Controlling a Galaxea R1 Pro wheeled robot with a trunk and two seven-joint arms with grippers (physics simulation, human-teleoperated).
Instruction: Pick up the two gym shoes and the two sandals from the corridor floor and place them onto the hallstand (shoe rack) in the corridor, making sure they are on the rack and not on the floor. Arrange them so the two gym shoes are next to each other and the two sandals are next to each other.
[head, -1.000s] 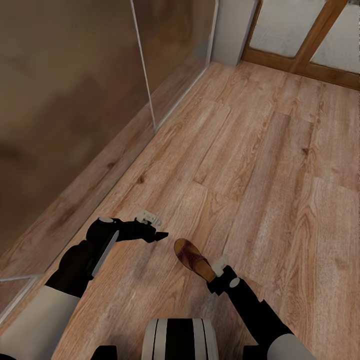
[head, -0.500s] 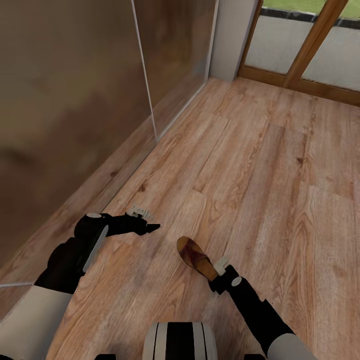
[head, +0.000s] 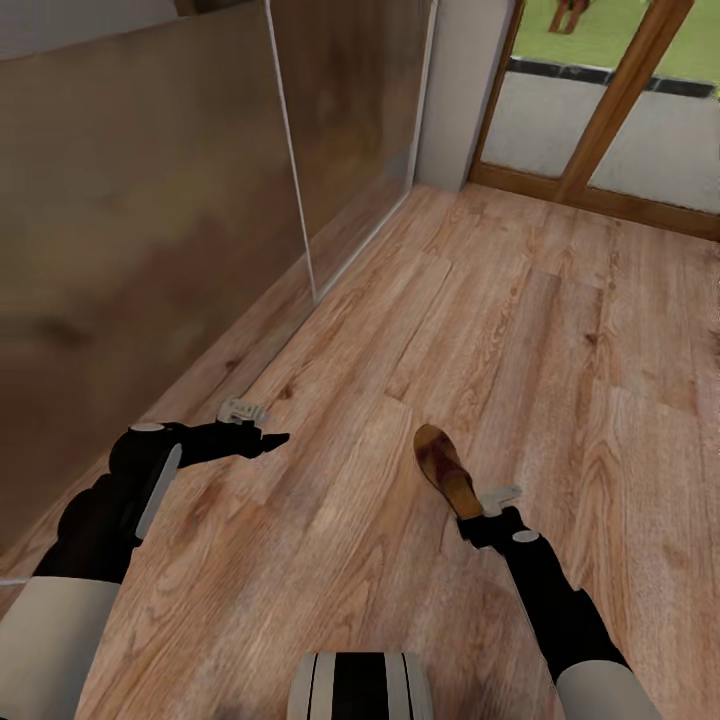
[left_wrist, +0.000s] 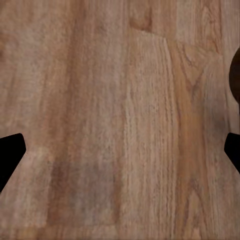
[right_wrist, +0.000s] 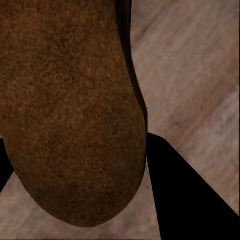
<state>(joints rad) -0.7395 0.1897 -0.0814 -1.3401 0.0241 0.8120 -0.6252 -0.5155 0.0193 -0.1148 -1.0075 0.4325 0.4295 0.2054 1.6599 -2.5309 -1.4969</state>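
Right claw (head: 482, 512) clamps sandal (head: 445, 470) by heel above corridor floor (head: 560, 330); left claw (head: 268, 440) wide, empty.

I count one sandal (head: 446, 476), brown with a tan footbed, and its top side shows close up in the right wrist view (right_wrist: 70, 110). There are two black arms, each ending in one claw: the left claw (head: 268, 440) and the right claw (head: 478, 520). The mirrored wardrobe along the wall shows two door panels (head: 130, 250), split by one thin upright strip. One wood-framed glass door (head: 620, 100) stands at the far end of the plank floor (head: 520, 330).
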